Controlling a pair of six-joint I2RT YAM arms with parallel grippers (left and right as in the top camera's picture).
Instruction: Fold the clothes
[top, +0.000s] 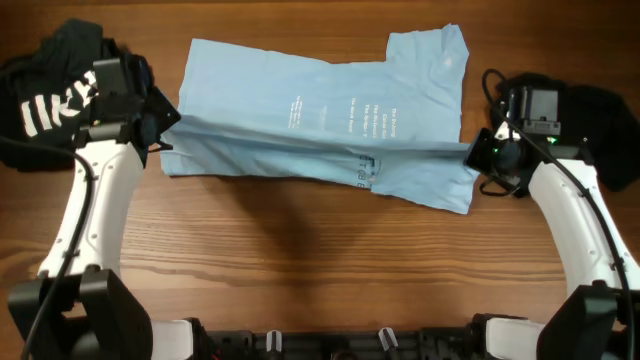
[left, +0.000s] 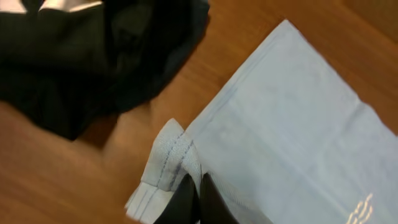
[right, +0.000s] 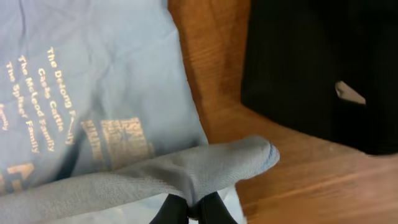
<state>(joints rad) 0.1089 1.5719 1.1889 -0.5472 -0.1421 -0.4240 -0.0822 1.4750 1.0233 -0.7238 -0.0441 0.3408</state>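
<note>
A light blue T-shirt (top: 320, 110) with pale lettering lies spread across the middle of the wooden table. Its near edge is lifted and stretched taut between both grippers. My left gripper (top: 163, 128) is shut on the shirt's hemmed left corner (left: 171, 158), seen pinched between the black fingers (left: 198, 198) in the left wrist view. My right gripper (top: 478, 155) is shut on the shirt's right edge; a rolled fold of blue cloth (right: 211, 165) sits over the fingers (right: 194, 208) in the right wrist view.
A black garment with white lettering (top: 50, 95) lies bunched at the far left, also in the left wrist view (left: 93, 56). Another black garment (top: 600, 120) lies at the far right, also in the right wrist view (right: 323, 68). Bare wood lies in front.
</note>
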